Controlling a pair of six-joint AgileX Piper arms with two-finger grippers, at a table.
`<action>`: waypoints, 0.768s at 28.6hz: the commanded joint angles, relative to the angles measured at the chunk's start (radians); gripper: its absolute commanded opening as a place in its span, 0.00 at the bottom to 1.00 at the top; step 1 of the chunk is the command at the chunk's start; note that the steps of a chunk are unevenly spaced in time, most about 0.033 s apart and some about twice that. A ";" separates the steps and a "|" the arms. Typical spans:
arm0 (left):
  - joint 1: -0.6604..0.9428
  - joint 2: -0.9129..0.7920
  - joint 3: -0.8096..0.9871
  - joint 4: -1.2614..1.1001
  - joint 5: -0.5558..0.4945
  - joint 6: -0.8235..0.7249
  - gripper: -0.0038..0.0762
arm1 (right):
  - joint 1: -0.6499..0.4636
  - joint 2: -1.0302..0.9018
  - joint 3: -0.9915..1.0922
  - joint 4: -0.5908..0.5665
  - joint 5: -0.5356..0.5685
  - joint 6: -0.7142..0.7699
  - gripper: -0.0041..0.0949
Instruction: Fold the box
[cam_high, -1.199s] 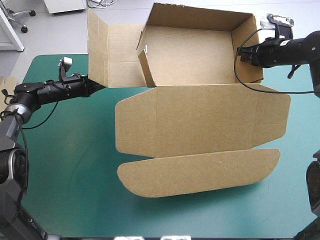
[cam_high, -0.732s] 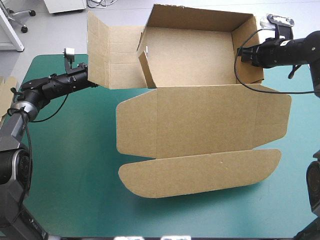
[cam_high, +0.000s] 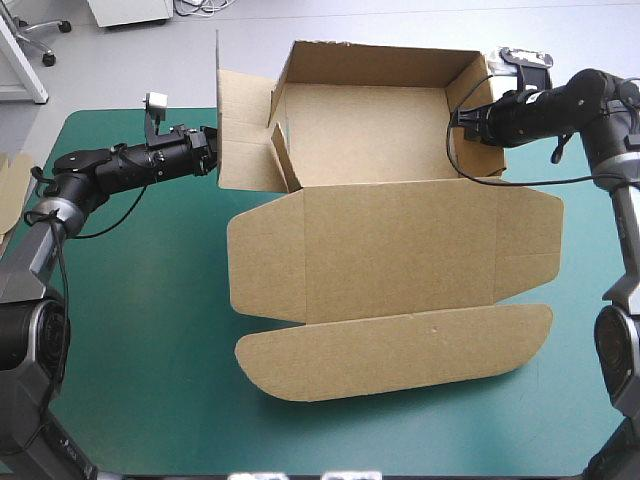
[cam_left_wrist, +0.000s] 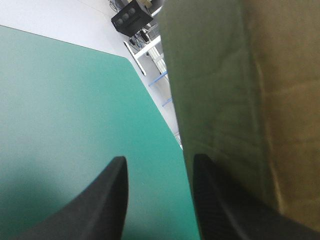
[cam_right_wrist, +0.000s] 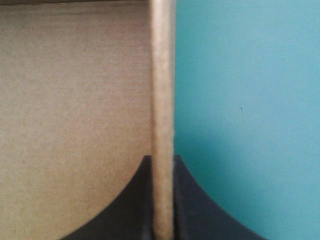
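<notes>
— Teal-green cover (cam_high: 140, 320): where's the box (cam_high: 400, 250)?
— Mid-table. Its tray walls stand raised toward 12 o'clock, and the lid lies flat toward 6.
— Grippers?
— Right gripper (cam_high: 462, 118) pinches the 2 o'clock side wall, all but closed. Left gripper (cam_high: 210, 150), fingers apart, holds nothing beside the upright 10 o'clock flap.
</notes>
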 joint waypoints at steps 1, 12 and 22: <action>-0.009 -0.052 -0.031 -0.095 0.107 -0.006 0.43 | 0.019 -0.033 -0.028 0.036 -0.056 0.015 0.01; -0.028 -0.052 -0.031 -0.110 0.107 -0.004 0.50 | 0.055 -0.007 -0.028 -0.009 -0.086 0.045 0.01; -0.033 -0.052 -0.035 -0.112 0.107 -0.021 0.50 | 0.055 -0.007 -0.028 -0.009 -0.086 0.048 0.01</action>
